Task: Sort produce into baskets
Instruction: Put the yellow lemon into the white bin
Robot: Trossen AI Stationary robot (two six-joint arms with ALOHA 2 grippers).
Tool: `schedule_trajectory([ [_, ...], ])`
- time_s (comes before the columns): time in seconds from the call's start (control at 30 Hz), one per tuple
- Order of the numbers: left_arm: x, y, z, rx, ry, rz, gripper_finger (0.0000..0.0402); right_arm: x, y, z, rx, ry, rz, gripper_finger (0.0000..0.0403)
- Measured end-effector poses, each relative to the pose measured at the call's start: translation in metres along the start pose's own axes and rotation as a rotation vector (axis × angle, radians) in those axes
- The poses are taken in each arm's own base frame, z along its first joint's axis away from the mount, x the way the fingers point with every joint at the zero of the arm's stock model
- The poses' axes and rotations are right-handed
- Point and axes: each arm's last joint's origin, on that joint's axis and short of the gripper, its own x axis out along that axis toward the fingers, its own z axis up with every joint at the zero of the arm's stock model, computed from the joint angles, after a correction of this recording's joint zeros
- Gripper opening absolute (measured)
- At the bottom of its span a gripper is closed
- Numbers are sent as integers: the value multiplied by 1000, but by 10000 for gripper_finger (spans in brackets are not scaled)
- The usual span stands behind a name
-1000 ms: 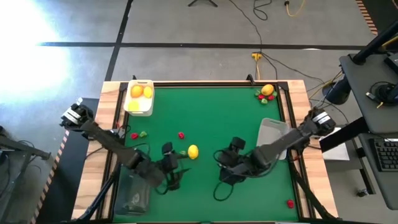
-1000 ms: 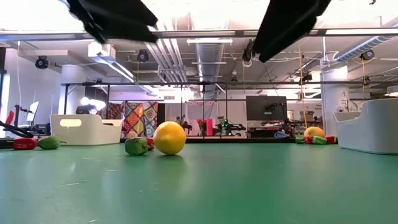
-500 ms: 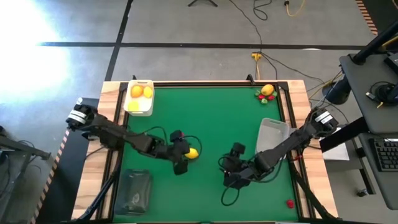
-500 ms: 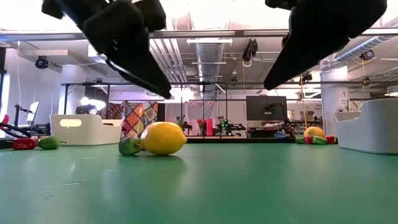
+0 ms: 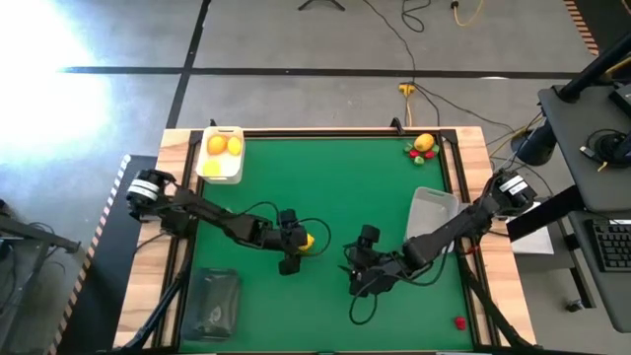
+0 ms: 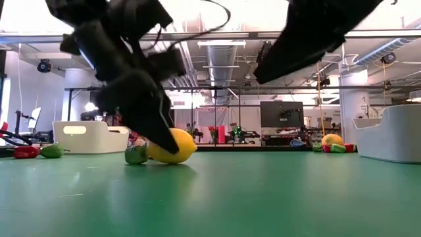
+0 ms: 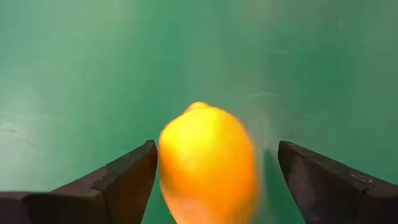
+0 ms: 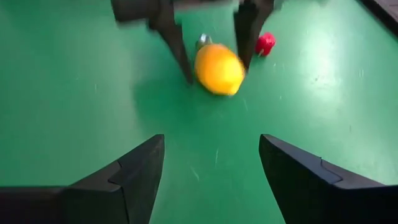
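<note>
A yellow lemon (image 5: 308, 240) lies on the green table near its middle; it also shows in the left wrist view (image 7: 208, 165) and the low view (image 6: 176, 146). My left gripper (image 5: 298, 248) is open and low over it, with one finger on each side of the lemon (image 8: 219, 67). My right gripper (image 5: 359, 276) is open and empty, above the table to the right of the lemon. A white basket (image 5: 223, 168) at the far left holds three yellow fruits. A pale grey basket (image 5: 432, 209) stands at the right. A dark translucent basket (image 5: 213, 304) stands at the near left. My left gripper's fingers stand on either side of the lemon, slanting down from the table's left. One fingertip (image 7: 148, 163) is right at the lemon's side (image 7: 166, 160). I cannot tell whether it touches. The lemon lies on the table.
A small green piece (image 6: 136, 155) and a red piece (image 8: 265, 43) lie just beyond the lemon. A lemon with red and green pieces (image 5: 423, 147) lies at the far right corner. A red piece (image 5: 460, 321) lies at the near right. Wooden rails (image 5: 179, 148) edge the table.
My left gripper has gone toward the table's right and far edge and come down, so that its open fingers now stand around the lemon. In the low view the lemon has turned from round to lengthwise. It has stayed in its place.
</note>
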Motion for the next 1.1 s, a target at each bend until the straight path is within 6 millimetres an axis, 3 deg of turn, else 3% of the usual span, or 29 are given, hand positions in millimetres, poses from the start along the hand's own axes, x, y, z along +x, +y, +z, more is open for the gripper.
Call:
schedule_trajectory([
  [0.23,21,-1,-11,-108,50,24,292,0,-2,10,-27,-20,-8,236],
  [0.47,14,-12,-15,-154,55,36,210,2,-4,4,-52,-5,-16,220],
  [0.53,6,-11,-14,-152,66,35,202,2,-4,4,-51,-6,-16,215],
  [0.63,-20,-3,-9,-138,75,42,202,2,-4,4,-51,-6,-16,207],
  [0.8,-100,26,8,-190,-89,267,216,8,-3,-4,-58,16,-26,193],
  [0.93,-152,71,3,-334,-147,461,213,20,-2,-8,-69,29,-43,183],
  [1.1,-178,132,-28,-577,47,695,210,37,-6,-7,-63,15,-59,174],
])
